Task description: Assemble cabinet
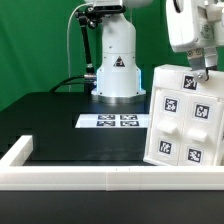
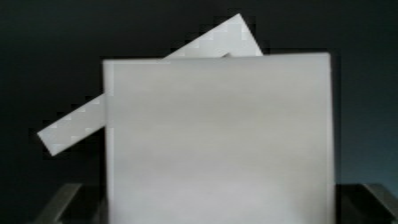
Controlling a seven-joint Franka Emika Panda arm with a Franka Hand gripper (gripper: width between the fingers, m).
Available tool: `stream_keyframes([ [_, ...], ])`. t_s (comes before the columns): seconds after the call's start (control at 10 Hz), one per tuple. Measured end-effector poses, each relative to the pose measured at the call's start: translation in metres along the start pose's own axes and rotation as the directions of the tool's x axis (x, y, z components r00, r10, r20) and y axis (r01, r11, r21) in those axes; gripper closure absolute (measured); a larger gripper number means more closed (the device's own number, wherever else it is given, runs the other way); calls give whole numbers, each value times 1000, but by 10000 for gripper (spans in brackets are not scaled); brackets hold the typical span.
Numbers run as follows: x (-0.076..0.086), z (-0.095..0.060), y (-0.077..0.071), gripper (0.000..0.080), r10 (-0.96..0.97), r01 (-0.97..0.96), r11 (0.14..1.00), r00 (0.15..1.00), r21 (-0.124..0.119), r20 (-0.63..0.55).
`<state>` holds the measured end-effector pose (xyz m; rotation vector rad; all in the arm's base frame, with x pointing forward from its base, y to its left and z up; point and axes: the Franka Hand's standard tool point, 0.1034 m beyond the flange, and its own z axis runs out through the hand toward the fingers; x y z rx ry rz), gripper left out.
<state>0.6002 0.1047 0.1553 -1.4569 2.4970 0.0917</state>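
The cabinet point(image 1: 183, 118) is a big white box with several black-and-white tags and raised blocks on its face. It stands tilted at the exterior view's right, just behind the front rail. My gripper point(image 1: 201, 64) comes down from above onto its top edge and is shut on it. In the wrist view the cabinet point(image 2: 217, 140) is a blurred white slab that fills the space between my two dark fingers point(image 2: 64, 200). My gripper point(image 2: 217, 206) is centred on it. I cannot tell whether the cabinet's bottom touches the table.
The marker board point(image 1: 108, 121) lies flat on the black table in the middle. A long low white border rail point(image 1: 90, 178) runs along the front and up the left side. The arm's white base point(image 1: 116, 70) stands at the back. A slanted white strip point(image 2: 217, 50) shows behind the cabinet.
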Motion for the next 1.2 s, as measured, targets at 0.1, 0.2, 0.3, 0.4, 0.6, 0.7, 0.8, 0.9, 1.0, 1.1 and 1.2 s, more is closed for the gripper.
stream_keyframes([
  [0.1,0,0,0,48,-2,2,1000,1000,0,0],
  [0.2,0,1,0,48,-3,3,1000,1000,-1,-1],
  [0.3,0,1,0,10,-4,4,1000,1000,-1,-1],
  [0.4,0,1,1,3,-5,5,1000,1000,-2,-2],
  [0.6,1,2,1,2,-7,7,1000,1000,-2,-3],
  [0.7,1,2,1,3,-8,8,1000,1000,-2,-3],
  [0.8,1,2,1,3,-9,9,1000,1000,-3,-3],
  [0.9,1,2,1,3,-9,9,1000,1000,-3,-4],
  [1.0,1,3,1,3,-10,10,1000,1000,-3,-4],
  [1.1,1,3,1,3,-10,10,1000,1000,-3,-4],
  [1.2,1,3,1,3,-10,10,1000,1000,-3,-5],
])
